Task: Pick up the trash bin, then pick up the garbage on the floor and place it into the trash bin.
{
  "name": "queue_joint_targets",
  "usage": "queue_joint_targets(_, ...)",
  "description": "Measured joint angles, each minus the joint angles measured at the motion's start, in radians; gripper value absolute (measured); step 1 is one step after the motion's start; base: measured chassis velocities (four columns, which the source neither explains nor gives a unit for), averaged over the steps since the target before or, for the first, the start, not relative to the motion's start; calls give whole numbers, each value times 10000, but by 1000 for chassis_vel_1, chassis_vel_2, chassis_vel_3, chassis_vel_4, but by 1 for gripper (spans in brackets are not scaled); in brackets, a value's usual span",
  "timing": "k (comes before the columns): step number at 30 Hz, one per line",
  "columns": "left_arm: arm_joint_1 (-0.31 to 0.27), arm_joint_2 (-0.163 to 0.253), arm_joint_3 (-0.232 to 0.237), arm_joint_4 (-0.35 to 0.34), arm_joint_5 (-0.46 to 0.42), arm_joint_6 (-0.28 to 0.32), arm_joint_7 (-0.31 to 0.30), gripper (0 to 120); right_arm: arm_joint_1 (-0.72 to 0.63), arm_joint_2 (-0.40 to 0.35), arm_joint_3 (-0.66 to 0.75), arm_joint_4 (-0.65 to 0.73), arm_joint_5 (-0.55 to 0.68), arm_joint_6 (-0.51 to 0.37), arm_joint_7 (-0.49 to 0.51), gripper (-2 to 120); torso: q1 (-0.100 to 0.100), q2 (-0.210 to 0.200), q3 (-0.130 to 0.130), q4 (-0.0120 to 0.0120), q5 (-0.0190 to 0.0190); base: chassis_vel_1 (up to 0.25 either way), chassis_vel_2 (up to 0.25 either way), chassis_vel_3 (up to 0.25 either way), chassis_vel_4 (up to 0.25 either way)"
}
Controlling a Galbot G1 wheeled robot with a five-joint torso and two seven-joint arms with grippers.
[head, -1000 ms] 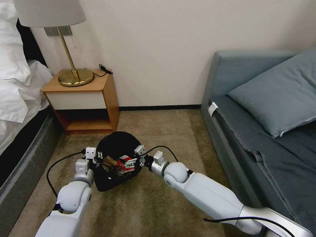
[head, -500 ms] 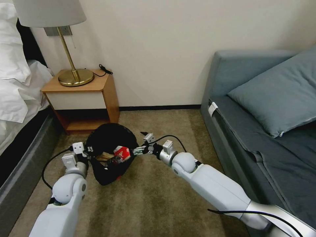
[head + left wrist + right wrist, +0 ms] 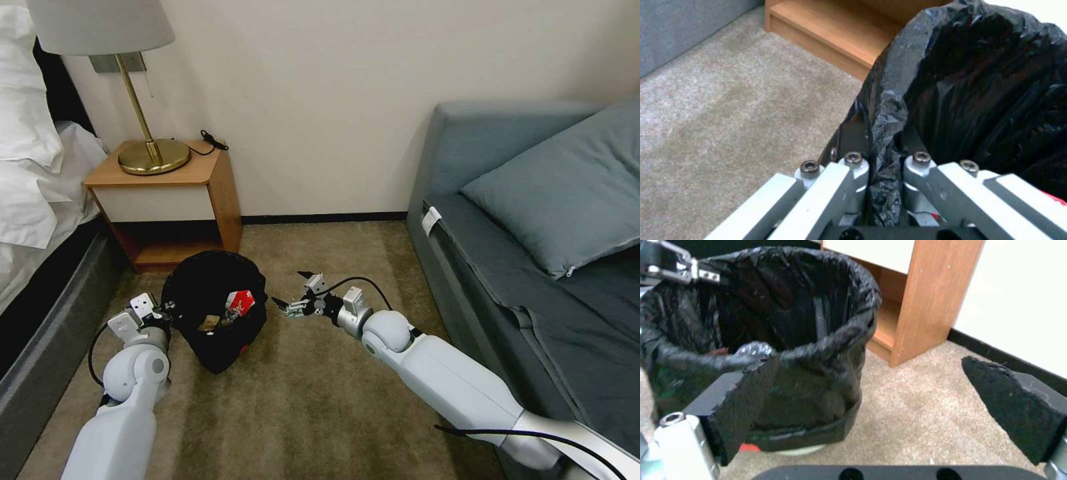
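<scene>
our left claw (image 3: 882,186) pinches the trash bin (image 3: 213,307) rim, steadying it for garbage (image 3: 239,302); right claw (image 3: 298,293) gapes empty beside it

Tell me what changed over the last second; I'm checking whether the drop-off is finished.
The right end effector, open and empty, drew out of the trash bin toward the sofa side, leaving the red packet inside. The left end effector, shut on the bin's rim, carried it toward the bed. Nightstand and sofa unchanged.
</scene>
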Motion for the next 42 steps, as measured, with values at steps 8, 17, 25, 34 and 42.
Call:
queue_joint_targets(8,41,61,-104,376,-96,-53,34,4,-78,-3,-5,-54,-101,-8,-111,100,0,0,0,1,-1,0,0,0,0)
queue_joint_targets(17,106,105,-130,399,24,-119,34,38,-180,62,14,-56,-104,-63,0,100,0,0,0,0,-1,0,0,0,0)
queue_joint_targets(25,192,148,-155,344,520,-256,156,65,-287,296,99,-14,83,-252,384,100,-1,0,0,1,-1,0,0,0,0)
queue_joint_targets(34,311,223,-174,184,1336,-362,314,97,-475,384,315,97,256,-465,636,100,0,0,0,1,-1,0,0,0,0)
queue_joint_targets(42,348,256,-134,35,2390,-491,486,100,-606,278,501,204,277,-540,665,100,0,0,-1,1,-1,0,0,0,0)
